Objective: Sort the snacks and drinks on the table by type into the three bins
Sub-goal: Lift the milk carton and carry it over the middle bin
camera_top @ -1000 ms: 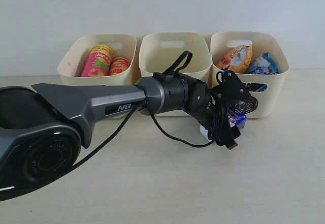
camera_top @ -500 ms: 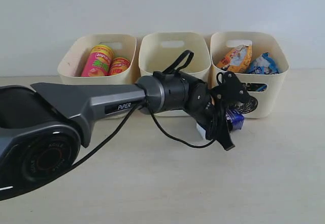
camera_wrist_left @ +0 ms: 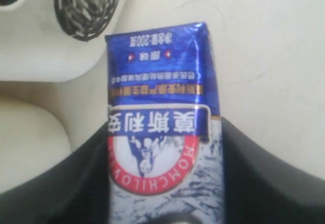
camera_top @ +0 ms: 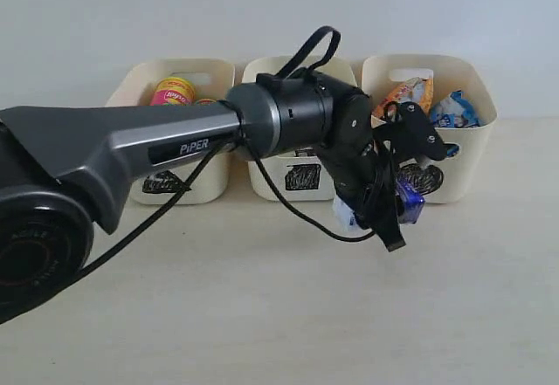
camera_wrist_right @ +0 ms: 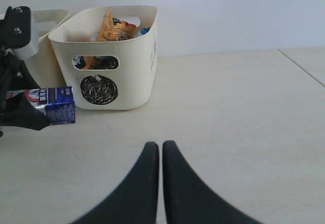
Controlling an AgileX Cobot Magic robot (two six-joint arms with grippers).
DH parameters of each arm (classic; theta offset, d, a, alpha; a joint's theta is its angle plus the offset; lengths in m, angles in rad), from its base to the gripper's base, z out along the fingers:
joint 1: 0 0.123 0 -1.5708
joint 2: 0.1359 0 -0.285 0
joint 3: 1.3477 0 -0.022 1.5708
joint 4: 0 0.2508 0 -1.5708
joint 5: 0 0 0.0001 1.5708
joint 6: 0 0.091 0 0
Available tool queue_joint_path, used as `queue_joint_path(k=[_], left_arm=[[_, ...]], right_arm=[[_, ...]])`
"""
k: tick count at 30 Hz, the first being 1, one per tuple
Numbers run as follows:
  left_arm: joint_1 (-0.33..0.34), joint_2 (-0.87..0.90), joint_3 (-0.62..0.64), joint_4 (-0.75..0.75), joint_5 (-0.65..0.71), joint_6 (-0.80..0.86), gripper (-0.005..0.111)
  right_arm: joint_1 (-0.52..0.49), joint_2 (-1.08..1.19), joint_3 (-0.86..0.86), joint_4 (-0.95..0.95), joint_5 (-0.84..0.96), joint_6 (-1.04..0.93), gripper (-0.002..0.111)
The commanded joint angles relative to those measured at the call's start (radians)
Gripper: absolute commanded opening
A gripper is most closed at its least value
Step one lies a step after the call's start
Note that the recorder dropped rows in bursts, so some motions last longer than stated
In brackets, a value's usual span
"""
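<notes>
**Carton clamped, middle bin beckons**

Here we go: the left gripper (camera_top: 389,209) is clamped on the small white-and-blue carton (camera_wrist_left: 160,97). Its black fingers press the carton's two long sides, and the blue end pokes out past the fingertips. Gripped across the narrow body like that, it shouldn't twist loose.

The carton sits low over the pale beige table (camera_top: 262,315), just in front of the gap between the square-marked cream plastic bin (camera_top: 301,175) and the circle-marked cream bin (camera_top: 463,154). It looks clear of the surface, though I can't swear to it from here.

Look at that arm: the long grey forearm stretches level from the left across the bin fronts. The wrist is folded hard downward, the fingers point at the table, and a black cable loops over the top.

The sorting logic is plain enough. The tall chip tubes (camera_top: 173,92) stand in the leftmost cream bin (camera_top: 144,69). The orange crinkly packet (camera_top: 403,97) and the blue crinkly packet (camera_top: 454,110) are crammed into the circle one. So I reckon this drink belongs in the square tub, but the arm blocks its inside and I can't tell what's in there. Getting it in means lifting over the rim, and clipping that rim is the risk.

The right gripper (camera_wrist_right: 161,155) is held high over bare table, well apart from the action. Its fingers are pressed nearly together, with nothing between them.
</notes>
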Motion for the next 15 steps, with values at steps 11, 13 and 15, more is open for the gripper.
queue_joint_path(k=[11, 13, 15], left_arm=[[-0.026, -0.269, 0.001, 0.099, 0.006, -0.030, 0.004], [-0.009, -0.287, 0.001, 0.129, -0.042, -0.059, 0.004], [0.012, -0.292, 0.001, 0.166, -0.087, -0.109, 0.004]], right_arm=[[0.001, -0.004, 0.000, 0.000, -0.011, 0.001, 0.000], [0.001, -0.004, 0.000, 0.000, -0.011, 0.001, 0.000], [0.001, -0.004, 0.000, 0.000, -0.011, 0.001, 0.000]])
